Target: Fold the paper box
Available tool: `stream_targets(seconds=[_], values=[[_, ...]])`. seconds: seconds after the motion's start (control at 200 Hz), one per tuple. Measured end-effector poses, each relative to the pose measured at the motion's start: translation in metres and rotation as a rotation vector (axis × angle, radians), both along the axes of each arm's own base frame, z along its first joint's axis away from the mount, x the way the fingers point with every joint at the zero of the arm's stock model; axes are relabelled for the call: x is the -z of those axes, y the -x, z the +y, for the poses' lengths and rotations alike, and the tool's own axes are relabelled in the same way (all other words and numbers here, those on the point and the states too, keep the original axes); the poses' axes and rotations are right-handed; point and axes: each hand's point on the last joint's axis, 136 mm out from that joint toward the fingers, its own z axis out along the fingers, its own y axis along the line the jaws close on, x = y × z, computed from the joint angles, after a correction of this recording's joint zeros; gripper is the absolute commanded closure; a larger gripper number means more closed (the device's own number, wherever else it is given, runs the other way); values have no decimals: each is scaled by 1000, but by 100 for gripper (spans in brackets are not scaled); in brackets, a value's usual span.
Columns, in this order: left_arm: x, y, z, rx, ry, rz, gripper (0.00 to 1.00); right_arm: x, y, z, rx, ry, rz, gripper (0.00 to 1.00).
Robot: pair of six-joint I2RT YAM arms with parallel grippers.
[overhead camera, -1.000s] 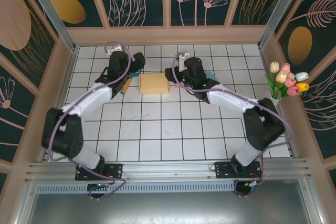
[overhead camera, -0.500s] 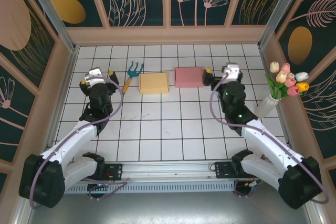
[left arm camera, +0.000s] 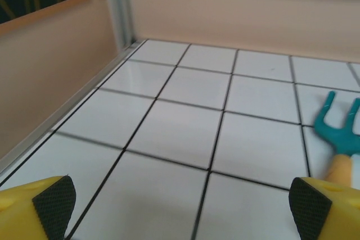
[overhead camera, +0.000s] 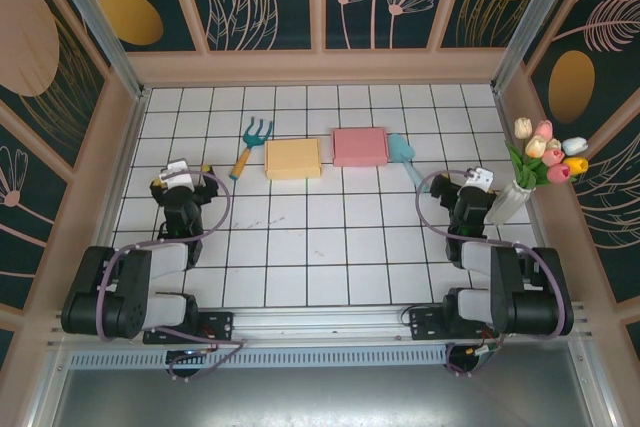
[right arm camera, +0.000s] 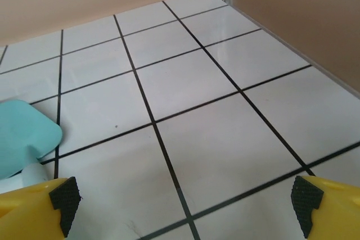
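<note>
The yellow paper box [overhead camera: 293, 159] lies flat on the far part of the tiled tabletop [overhead camera: 330, 247], between a teal rake [overhead camera: 250, 144] and a pink box [overhead camera: 360, 146]. A teal scoop [overhead camera: 404, 155] lies just beside the pink box. The left fingers [overhead camera: 182, 176] and the right fingers [overhead camera: 472, 183] are spread wide and hold nothing. Both are well apart from the yellow paper box.

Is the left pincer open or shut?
Open: the left pincer has its pads far apart, holding nothing.
</note>
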Motion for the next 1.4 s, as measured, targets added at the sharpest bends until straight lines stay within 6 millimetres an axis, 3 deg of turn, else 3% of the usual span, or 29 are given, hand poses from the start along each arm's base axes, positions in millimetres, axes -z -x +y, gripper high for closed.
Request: stream_targets(seconds=[0.115,0.22,0.285,0.535,0.806,1.401], values=[[-6,-13,-5,57,1,-56,1,-17,-6,0,-9,-12,-79,1],[16,-8,8,37,16,-25,1,-30,-9,-2,-10,-11,-135,1],[16,-7,12,30,24,-30,1,-33,-10,0,-21,-8,-162,1],[4,-10,9,51,32,-80,1,1,-8,12,-114,0,-117,1],[0,-15,-2,117,34,-92,1,-24,-36,27,-192,33,-170,1],[-1,-17,-6,144,35,-94,1,-16,-35,29,-207,43,-135,1]])
